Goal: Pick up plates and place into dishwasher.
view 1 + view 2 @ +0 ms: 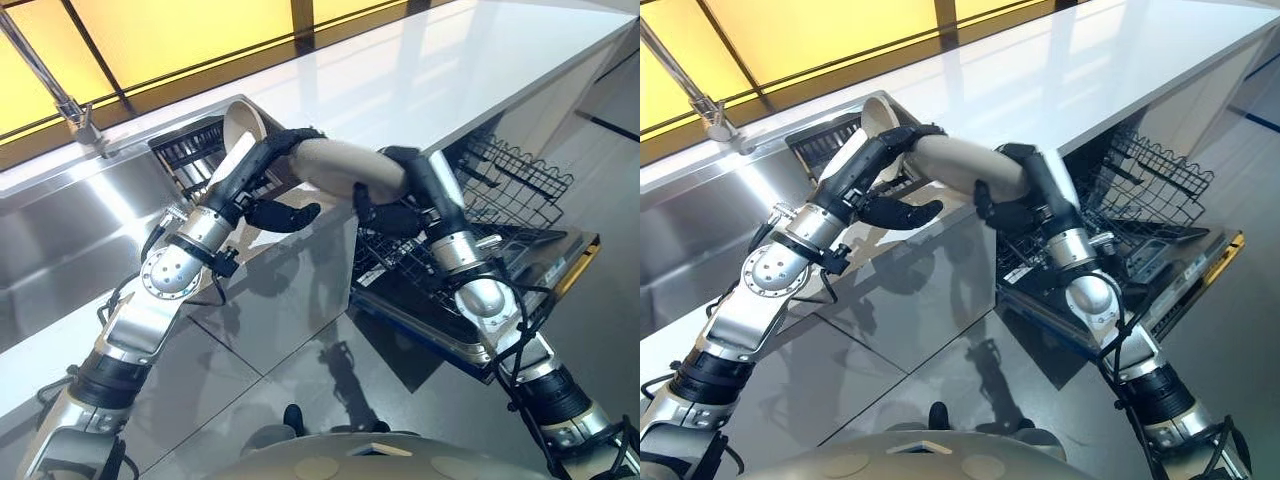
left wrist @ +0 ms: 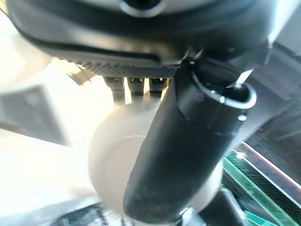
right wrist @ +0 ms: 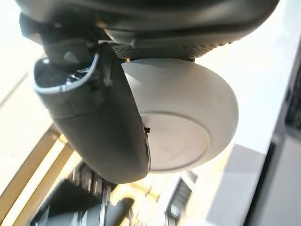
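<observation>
A beige plate (image 1: 345, 170) hangs in the air in front of the counter edge, held between my two hands. My left hand (image 1: 255, 175) has its fingers curled over the plate's left end, with the thumb stretched out beneath it. My right hand (image 1: 405, 205) grips the right end, its thumb pressed on the plate's underside (image 3: 188, 113). In the left wrist view the plate (image 2: 113, 155) shows pale behind the thumb. A second beige plate (image 1: 240, 125) stands upright in the dish rack (image 1: 190, 150) behind my left hand.
The dishwasher's door (image 1: 440, 330) lies open at the right, with the wire rack (image 1: 500, 190) pulled out over it below my right arm. A steel sink (image 1: 60, 230) and tap (image 1: 60, 95) are at the left. A white counter (image 1: 400, 70) runs behind.
</observation>
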Motion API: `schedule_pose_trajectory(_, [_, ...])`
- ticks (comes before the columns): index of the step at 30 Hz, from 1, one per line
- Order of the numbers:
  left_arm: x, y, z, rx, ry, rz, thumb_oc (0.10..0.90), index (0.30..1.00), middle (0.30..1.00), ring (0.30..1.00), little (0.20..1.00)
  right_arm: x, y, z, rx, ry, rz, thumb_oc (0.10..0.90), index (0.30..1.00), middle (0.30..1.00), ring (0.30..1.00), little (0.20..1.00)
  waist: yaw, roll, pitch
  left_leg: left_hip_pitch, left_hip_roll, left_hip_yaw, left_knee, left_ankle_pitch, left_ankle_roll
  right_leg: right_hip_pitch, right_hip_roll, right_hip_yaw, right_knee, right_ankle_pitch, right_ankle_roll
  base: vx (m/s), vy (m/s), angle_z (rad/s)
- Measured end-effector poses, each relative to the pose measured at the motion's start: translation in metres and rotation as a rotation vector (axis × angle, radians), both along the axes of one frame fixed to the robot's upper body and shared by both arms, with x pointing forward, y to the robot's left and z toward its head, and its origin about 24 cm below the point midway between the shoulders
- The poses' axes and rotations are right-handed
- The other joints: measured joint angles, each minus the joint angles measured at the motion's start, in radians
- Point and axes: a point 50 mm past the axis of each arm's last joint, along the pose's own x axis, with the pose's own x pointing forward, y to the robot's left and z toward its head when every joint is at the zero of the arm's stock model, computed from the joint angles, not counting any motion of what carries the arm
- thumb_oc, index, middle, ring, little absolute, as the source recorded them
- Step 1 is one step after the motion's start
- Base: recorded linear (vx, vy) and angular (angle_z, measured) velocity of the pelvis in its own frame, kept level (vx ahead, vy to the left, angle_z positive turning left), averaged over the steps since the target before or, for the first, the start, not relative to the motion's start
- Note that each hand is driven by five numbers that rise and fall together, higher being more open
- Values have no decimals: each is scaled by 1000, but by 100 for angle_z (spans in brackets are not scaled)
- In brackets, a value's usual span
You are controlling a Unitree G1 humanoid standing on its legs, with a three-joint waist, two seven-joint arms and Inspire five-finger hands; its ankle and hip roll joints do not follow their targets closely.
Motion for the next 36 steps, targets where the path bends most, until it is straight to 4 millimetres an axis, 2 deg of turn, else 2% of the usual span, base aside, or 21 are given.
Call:
schedule_pose_trajectory(6, [-1, 65, -34, 6, 99, 335, 800, 900, 900, 900, 900, -2, -60, 30, 126, -214, -322, 100, 300, 300, 300, 200, 2, 5, 3, -9, -8, -13, 1, 4, 4, -2, -5, -7, 0, 0, 0, -3, 9, 6])
schedule_pose_trajectory(10, [-8, 97, -44, -15, 110, 512, 800, 900, 900, 900, 900, -3, -84, 31, 160, -254, -460, 100, 300, 300, 300, 200, 1, 4, 3, -9, -11, -13, 0, 6, 7, -2, -9, -8, 0, -1, 1, 0, 0, 0])
schedule_pose_trajectory(16, [-15, 121, -37, -21, 54, 651, 800, 900, 900, 900, 900, -5, -93, 27, 178, -283, -544, 100, 300, 300, 300, 200, 3, 4, 3, -9, -11, -14, 0, 6, 7, 0, -8, -12, 0, -1, 1, 1, -1, 1])
schedule_pose_trajectory(20, [-20, 146, -45, 3, 89, 764, 800, 900, 900, 900, 900, -7, -99, 28, 163, -324, -597, 100, 300, 300, 300, 200, -2, 3, 2, -8, -11, -14, 0, 6, 7, 0, -9, -11, 0, -1, 1, 0, 0, 0])
schedule_pose_trajectory(25, [-26, 171, -51, 20, 123, 873, 800, 900, 900, 900, 900, -8, -126, 17, 167, -285, -732, 100, 300, 300, 300, 200, -1, 2, 2, -8, -11, -14, 0, 6, 7, 1, -9, -11, 0, -1, 1, 24, -6, 0])
schedule_pose_trajectory(28, [-29, 180, -48, 39, 118, 905, 800, 900, 900, 900, 900, -11, -137, 4, 159, -234, -787, 100, 300, 300, 300, 200, -2, 2, 2, -8, -11, -14, 0, 6, 7, 1, -9, -11, 0, -1, 1, 0, 0, 0])
schedule_pose_trajectory(31, [-28, 186, -36, 78, 92, 910, 800, 900, 900, 900, 900, -13, -148, -11, 158, -167, -851, 100, 300, 300, 300, 200, -3, 2, 2, -8, -11, -14, 0, 7, 7, 1, -9, -12, 0, -1, 1, 24, -11, 0])
schedule_pose_trajectory(36, [-21, 186, -22, 77, 40, 906, 800, 900, 900, 900, 900, -17, -159, -25, 176, -113, -946, 100, 300, 300, 300, 200, -2, 3, 2, -1, -11, -16, 0, 7, 7, 9, -9, -12, 0, -1, 1, 42, -16, 2])
